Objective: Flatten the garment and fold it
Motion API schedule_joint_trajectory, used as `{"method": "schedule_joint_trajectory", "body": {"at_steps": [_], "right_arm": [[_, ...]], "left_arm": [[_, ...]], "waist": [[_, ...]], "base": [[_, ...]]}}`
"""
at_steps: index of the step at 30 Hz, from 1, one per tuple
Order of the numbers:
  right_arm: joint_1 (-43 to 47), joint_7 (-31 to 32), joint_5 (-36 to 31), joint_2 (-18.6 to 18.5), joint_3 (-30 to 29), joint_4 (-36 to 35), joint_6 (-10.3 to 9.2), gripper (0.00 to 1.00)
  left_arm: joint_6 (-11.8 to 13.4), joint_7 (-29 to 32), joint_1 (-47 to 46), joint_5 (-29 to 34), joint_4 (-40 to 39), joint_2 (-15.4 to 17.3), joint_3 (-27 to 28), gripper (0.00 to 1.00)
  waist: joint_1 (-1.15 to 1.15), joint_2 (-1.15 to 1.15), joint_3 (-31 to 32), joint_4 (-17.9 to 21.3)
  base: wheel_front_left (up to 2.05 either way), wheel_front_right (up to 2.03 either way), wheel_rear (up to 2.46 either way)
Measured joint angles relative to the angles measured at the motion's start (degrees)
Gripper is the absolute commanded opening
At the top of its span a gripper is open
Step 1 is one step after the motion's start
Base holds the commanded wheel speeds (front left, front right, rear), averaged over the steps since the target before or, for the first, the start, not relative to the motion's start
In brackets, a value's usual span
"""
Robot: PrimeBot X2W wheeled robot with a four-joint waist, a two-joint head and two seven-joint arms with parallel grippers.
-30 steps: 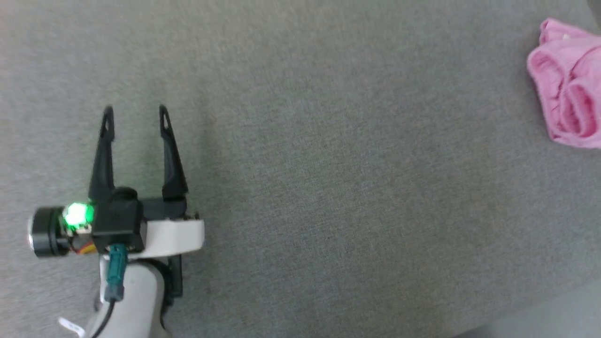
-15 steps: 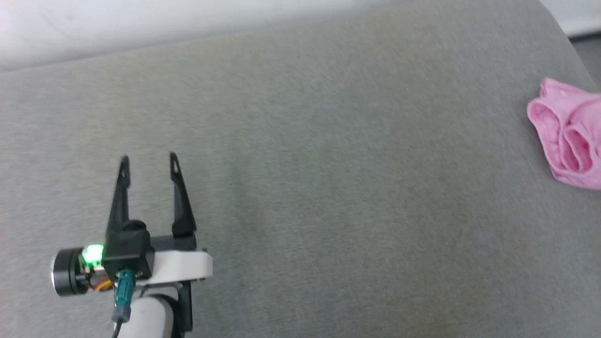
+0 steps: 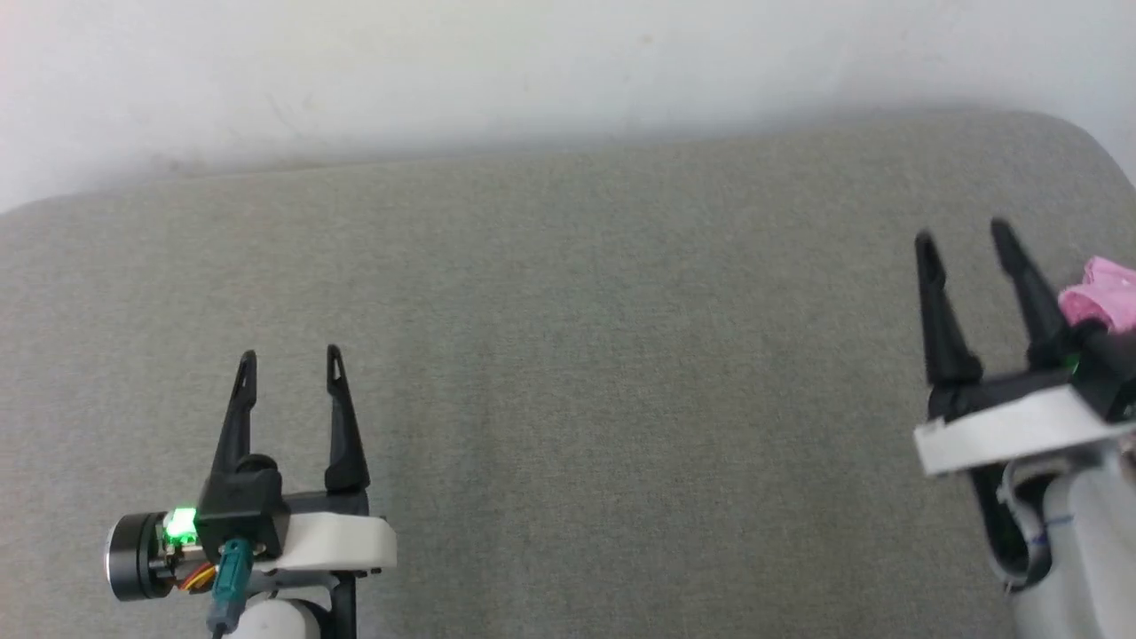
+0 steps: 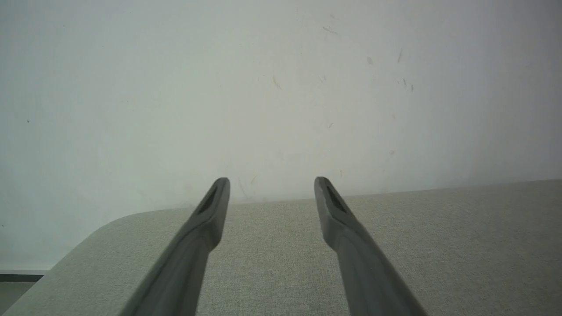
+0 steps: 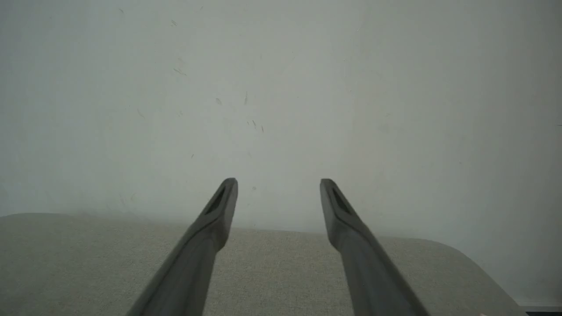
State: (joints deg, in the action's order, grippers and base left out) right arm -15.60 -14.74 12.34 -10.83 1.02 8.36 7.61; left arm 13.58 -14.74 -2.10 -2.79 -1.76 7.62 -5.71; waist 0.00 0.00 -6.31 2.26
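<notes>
left gripper: wide open, nothing in it, hanging over the grey pad at the lower left
right gripper: spread apart too, empty, over the pad's right side
garment: pink bunch at the far right edge of the head view, just beside the right gripper and partly hidden behind it, well apart from the left one
touching?: honestly can't tell
wall: plain white, behind the pad, a few scuffs

Head downward, wrists forward — shared wall
</notes>
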Motion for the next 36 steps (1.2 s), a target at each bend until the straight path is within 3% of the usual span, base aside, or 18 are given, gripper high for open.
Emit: {"method": "schedule_joint_trajectory", "body": {"at_steps": [9, 21, 22, 36], "right_arm": [[11.85, 0.01, -0.11, 5.57, -3.05, -5.82, -0.01, 1.00], [17.81, 0.00, -2.75, 7.49, -4.24, -11.31, -0.01, 1.00], [17.83, 0.04, -2.77, 7.48, -4.25, -11.25, 0.00, 0.00], [17.83, 1.14, -3.31, 7.45, -4.25, -11.16, 0.00, 0.00]], "left_arm": [[-3.02, 0.01, 2.22, -0.42, 1.19, -0.73, 1.05, 1.00], [-5.30, 0.01, 3.23, -0.15, 1.72, -2.11, 1.93, 1.00], [-5.32, 0.04, 3.22, -0.19, 1.71, -2.10, 1.88, 0.00], [-5.56, 1.20, 3.20, -0.19, 1.70, -2.11, 1.90, 0.00]], "waist": [[0.00, 0.00, 3.00, -3.09], [0.00, 0.00, 4.13, -4.14], [0.00, 0.00, 4.13, -4.15], [0.00, 0.00, 4.32, -3.98]], "base": [[0.00, 0.00, 0.00], [0.00, 0.00, 0.00], [0.00, 0.00, 0.00], [0.00, 0.00, 0.00]]}}
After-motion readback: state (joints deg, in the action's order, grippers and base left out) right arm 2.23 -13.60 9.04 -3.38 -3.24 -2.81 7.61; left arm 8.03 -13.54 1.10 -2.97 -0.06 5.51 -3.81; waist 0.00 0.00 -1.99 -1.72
